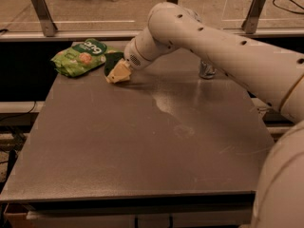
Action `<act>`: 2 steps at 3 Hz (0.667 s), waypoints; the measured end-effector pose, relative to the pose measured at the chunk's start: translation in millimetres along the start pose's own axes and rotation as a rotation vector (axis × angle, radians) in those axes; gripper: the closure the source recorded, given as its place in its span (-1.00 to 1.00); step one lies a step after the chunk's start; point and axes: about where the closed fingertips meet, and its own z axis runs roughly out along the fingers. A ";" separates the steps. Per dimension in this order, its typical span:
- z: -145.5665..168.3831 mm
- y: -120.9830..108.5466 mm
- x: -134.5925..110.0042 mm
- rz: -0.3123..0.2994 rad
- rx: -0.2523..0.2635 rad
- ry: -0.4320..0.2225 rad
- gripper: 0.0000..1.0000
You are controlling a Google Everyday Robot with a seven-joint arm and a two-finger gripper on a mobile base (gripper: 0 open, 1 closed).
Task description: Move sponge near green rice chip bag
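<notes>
The green rice chip bag (79, 57) lies at the table's far left, crinkled light green with a dark label. The sponge (115, 69), dark green, sits tilted just right of the bag, almost touching it, its lower edge at or just above the table. My gripper (124, 68) is at the end of the white arm that reaches in from the right, right against the sponge. Its pale yellow fingers show beside the sponge.
A small metallic can (207, 70) stands at the far right of the grey table (152, 141), partly behind my arm. A rail with metal posts (42, 13) runs behind the table.
</notes>
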 end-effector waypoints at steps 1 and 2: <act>6.1 -9.2 0.1 0.012 0.004 0.003 -0.28; 7.3 -13.7 0.1 0.016 0.007 0.004 -0.74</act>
